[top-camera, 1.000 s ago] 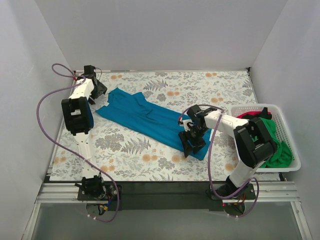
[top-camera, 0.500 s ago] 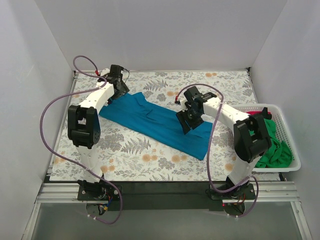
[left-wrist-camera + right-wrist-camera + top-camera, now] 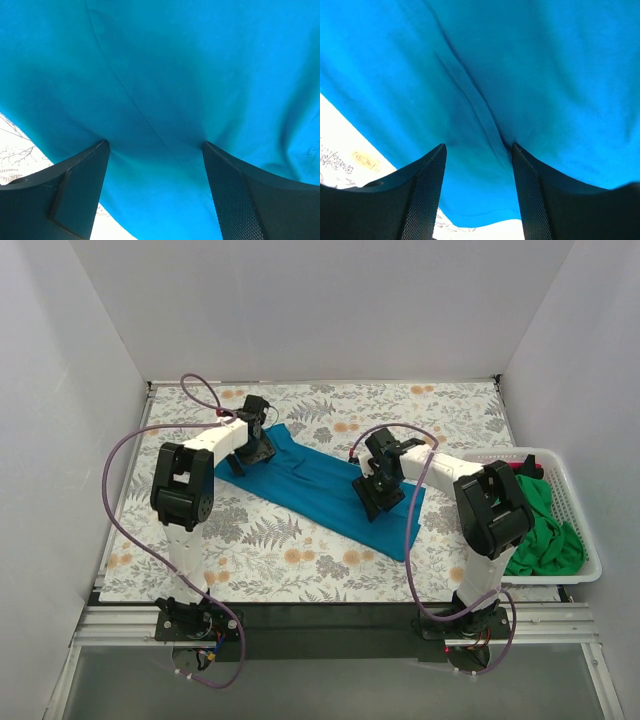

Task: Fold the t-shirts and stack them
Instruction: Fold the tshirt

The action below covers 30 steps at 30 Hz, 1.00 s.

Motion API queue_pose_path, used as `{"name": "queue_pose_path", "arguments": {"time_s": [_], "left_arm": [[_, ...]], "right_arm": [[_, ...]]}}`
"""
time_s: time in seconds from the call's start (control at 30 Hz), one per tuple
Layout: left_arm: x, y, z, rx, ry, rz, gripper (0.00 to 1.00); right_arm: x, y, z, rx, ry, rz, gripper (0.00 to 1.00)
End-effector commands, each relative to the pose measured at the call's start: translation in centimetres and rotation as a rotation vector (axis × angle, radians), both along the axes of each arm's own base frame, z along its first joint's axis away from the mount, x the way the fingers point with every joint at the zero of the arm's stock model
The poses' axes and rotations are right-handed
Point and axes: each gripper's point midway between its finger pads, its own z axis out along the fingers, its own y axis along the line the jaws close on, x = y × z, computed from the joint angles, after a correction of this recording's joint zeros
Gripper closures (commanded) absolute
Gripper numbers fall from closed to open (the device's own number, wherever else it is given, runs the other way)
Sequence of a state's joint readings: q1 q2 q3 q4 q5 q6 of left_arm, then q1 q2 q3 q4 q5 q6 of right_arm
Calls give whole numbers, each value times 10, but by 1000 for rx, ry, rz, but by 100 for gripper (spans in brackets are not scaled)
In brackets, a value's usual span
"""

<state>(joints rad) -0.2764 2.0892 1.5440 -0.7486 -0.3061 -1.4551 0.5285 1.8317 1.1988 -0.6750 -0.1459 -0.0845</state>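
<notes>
A teal-blue t-shirt (image 3: 310, 483) lies as a long narrow band, slanting across the floral table from back left to front right. My left gripper (image 3: 254, 446) is down on its back-left end. In the left wrist view the gripper (image 3: 155, 145) is open, both fingertips pressing into the teal cloth (image 3: 175, 75). My right gripper (image 3: 379, 490) is down on the band's right half. In the right wrist view the gripper (image 3: 478, 146) is open too, with a seam of the shirt (image 3: 520, 60) running between the fingertips. A green shirt (image 3: 545, 530) and a red one (image 3: 512, 470) lie in the basket.
A white slatted basket (image 3: 590, 562) stands at the table's right edge, close to the right arm. The floral tablecloth (image 3: 260, 540) shows on all sides of the shirt. White walls close in the left, back and right.
My left gripper has swung right from the back-left corner onto the shirt's left end. My right gripper has moved back along the shirt from its front-right end. The shirt's left part now looks narrower.
</notes>
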Motion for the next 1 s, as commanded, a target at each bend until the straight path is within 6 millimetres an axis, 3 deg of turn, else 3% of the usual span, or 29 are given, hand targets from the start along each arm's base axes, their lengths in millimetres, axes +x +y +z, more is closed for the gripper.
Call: {"name": "queue_pose_path", "arguments": {"time_s": [0.0,0.07,0.1,0.13,0.2,0.23,0.27,0.3,0.33,0.43,0.53,0.6,0.7,0.8,0.9,0.97], "left_arm": [[15,-5,-16,0,12,-29,26],[23,-4,-35,20,38,-65,26],[43,-9,-25,27,2,-91,26],[45,-8,-44,44,40,-107,26],[62,-12,-46,47,22,-141,24],[81,-21,-38,31,-20,-172,23],[86,-24,-49,28,-11,-193,22],[92,-28,-51,22,-21,-208,22],[107,-38,-41,11,-68,-237,21],[121,-71,-43,-49,-122,-320,21],[124,-113,-42,-100,-173,-432,20],[120,-129,-50,-117,-172,-482,20],[119,-153,-51,-143,-196,-528,18],[123,-161,-44,-163,-224,-531,13],[139,-165,-9,-167,-317,-526,9],[149,-166,28,-155,-394,-517,9]], "right_arm": [[-60,6,-22,13,179,55,39],[-87,22,-18,66,239,102,38],[-100,27,-18,75,268,124,38],[-111,35,-15,97,300,151,38],[-135,49,-11,104,340,230,38],[-144,61,-8,133,371,259,38],[-155,71,-6,145,386,304,38],[-159,78,-5,161,397,328,37],[-163,89,-3,184,418,351,37],[-173,110,-6,209,457,408,37],[-172,140,-1,263,464,456,37],[-168,160,5,297,445,486,36],[-167,172,13,330,436,503,36],[-160,160,23,304,352,500,35],[-143,137,39,289,259,442,33],[-121,122,50,296,206,363,32]]}}
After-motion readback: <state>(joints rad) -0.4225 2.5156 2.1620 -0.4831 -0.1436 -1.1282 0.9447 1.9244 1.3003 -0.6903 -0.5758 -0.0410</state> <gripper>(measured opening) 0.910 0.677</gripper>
